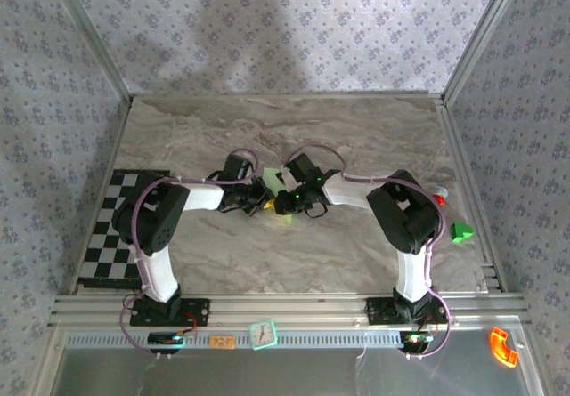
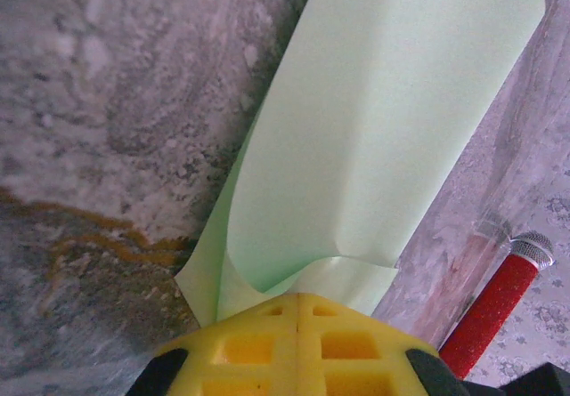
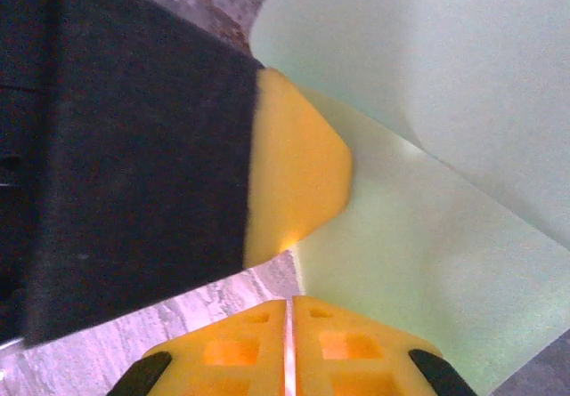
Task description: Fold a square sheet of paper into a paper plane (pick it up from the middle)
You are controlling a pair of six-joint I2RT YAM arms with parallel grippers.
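While left tool pinches paper, right tool part open, marble table between patterned walls.

Stock: square sheet of paper, thin pale green paper, matt, smooth; surface, grey marbled stone look, mottled, matt; left hand, yellow moulded plastic, faint sheen; rod at 4 o'clock, grainy red grip, knurled metal cap.

Checkerboard mat left on marble table; green block right edge; orange piece near-right corner.
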